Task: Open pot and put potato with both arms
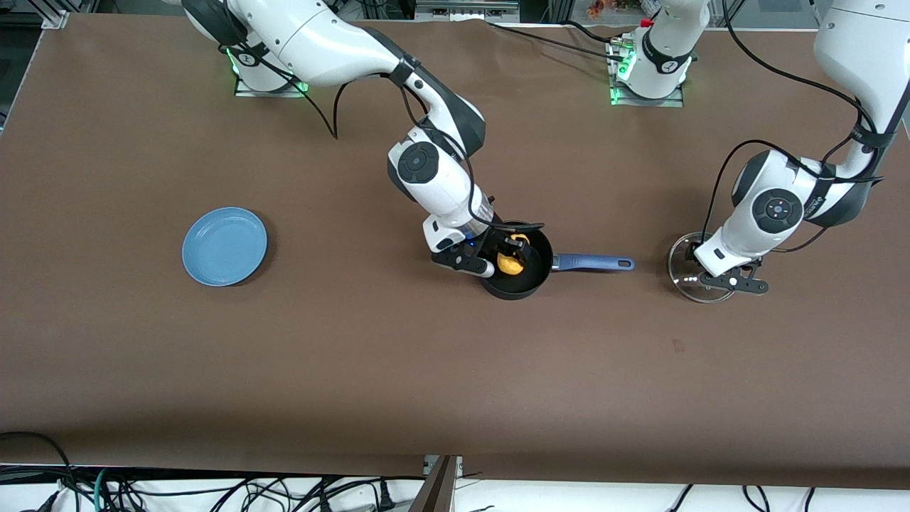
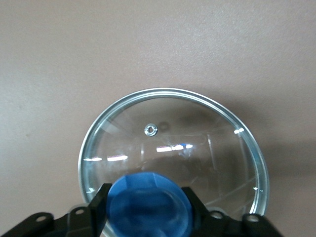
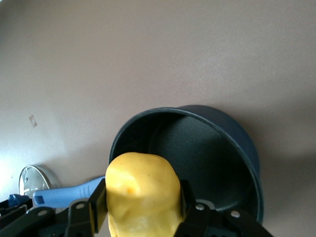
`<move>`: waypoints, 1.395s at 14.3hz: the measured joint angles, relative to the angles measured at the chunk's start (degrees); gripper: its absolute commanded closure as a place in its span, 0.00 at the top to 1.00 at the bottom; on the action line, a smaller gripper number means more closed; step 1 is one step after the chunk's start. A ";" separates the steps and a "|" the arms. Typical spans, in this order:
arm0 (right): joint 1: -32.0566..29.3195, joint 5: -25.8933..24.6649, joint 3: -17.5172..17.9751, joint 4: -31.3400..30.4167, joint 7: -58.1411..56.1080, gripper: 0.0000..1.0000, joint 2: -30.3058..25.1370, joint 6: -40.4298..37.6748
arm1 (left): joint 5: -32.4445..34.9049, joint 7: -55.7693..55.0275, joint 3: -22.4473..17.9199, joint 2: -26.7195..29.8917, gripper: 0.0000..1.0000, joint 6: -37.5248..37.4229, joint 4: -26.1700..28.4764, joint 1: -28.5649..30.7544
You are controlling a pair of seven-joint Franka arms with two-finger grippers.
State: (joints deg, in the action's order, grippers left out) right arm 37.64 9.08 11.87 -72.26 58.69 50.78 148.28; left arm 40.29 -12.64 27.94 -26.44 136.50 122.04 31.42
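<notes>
My right pincer (image 1: 513, 252) hangs over the open pot (image 1: 517, 267), its fingers (image 3: 96, 205) opening around the potato (image 1: 509, 263), which sits just above the pot's rim in the right wrist view and, as far as the front view lets me judge, has not reached the black bottom. The pot stands near the middle of the table (image 1: 355, 355), its blue handle (image 1: 593, 263) pointing toward my left arm's end. There, well apart from the pot, my left pincer (image 1: 718, 274) is low over the glass lid (image 1: 700, 277), fingers (image 2: 98, 202) clamped on either side of its blue knob (image 2: 148, 205). The lid appears to hang just above the table, though the gap itself is hard to make out. A light-blue plate (image 1: 225, 246) rests toward my right arm's end of the table, well apart from everything else.
</notes>
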 measured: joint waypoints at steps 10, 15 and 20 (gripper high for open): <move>-6.31 -6.34 -1.48 6.97 -12.36 1.00 -5.84 -27.49 | -7.36 4.44 0.07 1.43 1.00 -0.89 -8.50 2.15; -19.22 -6.39 -1.51 4.59 -33.25 1.00 -16.18 -44.63 | -20.37 12.89 0.10 2.62 1.00 -16.24 -22.46 3.18; -29.00 -7.02 -3.97 -2.35 -49.32 1.00 -26.14 -53.17 | -33.04 13.98 0.29 9.40 1.00 -25.93 -30.18 3.67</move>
State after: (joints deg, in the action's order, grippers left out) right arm 8.64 2.06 7.90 -74.61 9.37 24.64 95.11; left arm 7.25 1.35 28.23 -17.04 110.57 91.86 35.09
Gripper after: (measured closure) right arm 0.000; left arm 0.000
